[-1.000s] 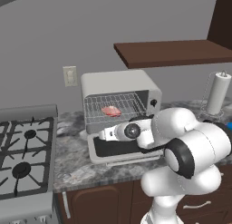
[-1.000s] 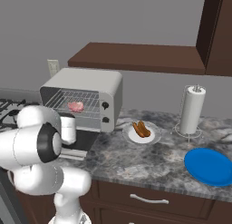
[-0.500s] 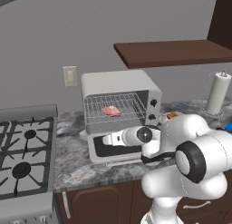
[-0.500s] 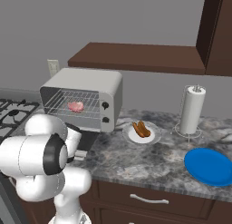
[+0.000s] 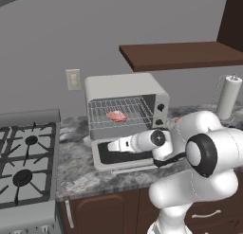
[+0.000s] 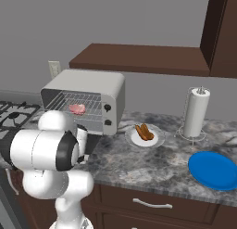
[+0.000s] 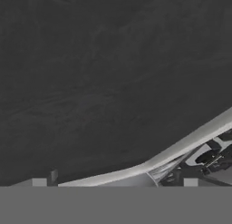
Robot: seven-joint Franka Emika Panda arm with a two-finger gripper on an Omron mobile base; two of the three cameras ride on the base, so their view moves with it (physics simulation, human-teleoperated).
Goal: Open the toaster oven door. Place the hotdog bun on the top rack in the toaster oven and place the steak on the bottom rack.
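Observation:
The toaster oven (image 5: pixel 124 88) (image 6: pixel 88 86) stands on the counter with its door (image 5: pixel 101 161) dropped flat in front. The steak (image 5: pixel 116 116) (image 6: pixel 77 109) lies on a wire rack (image 5: pixel 137 110) inside; which of the two racks it is, I cannot tell. My gripper (image 5: pixel 110 146) hovers just above the lowered door, pointing left, jaws open and empty. The hotdog bun (image 6: pixel 144 131) rests on a white dish (image 6: pixel 134 139) right of the oven, well away from the gripper. In the hand view a dark surface is close up, crossed by a pale edge (image 7: pixel 190 141).
A black-grated stove (image 5: pixel 23 157) adjoins the counter on the left. A paper towel roll (image 6: pixel 195 113) (image 5: pixel 228 96) stands at the back right and a blue plate (image 6: pixel 214 170) lies near the front right. A brown shelf (image 5: pixel 180 55) hangs above the counter.
The gripper has sunk a little and drifted right over the open door. The arm's elbow has swung lower and toward the right. The steak and bun have not moved.

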